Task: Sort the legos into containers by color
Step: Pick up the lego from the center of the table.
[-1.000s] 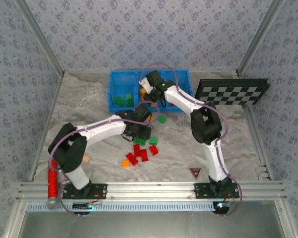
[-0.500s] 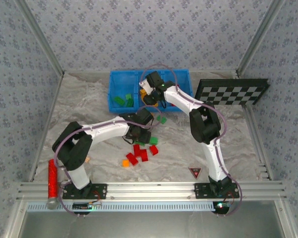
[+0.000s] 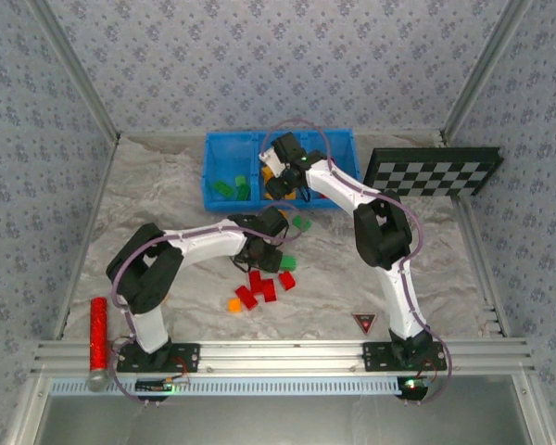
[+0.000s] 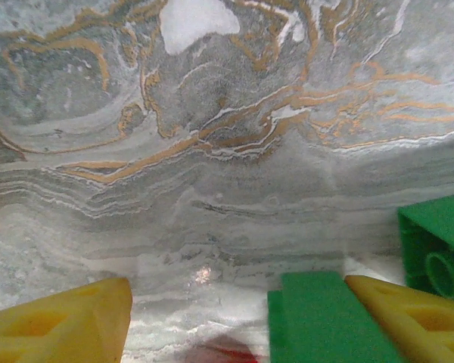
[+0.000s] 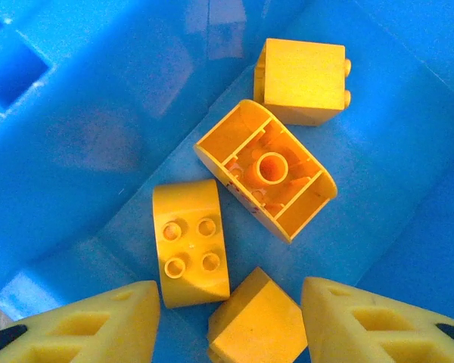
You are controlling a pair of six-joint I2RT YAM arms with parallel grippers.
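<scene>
I have the left gripper [image 4: 238, 302] spread around a green lego [image 4: 318, 318] lying hard against one jaw, while the right gripper [image 5: 228, 302] gapes empty over yellow legos [image 5: 189, 253].

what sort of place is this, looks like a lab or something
Most likely a robotics lab test cell: a left arm and a right arm are bolted to an aluminium rail at the table edge, patterned panels wall it in, and a checkerboard sits at the right.
</scene>
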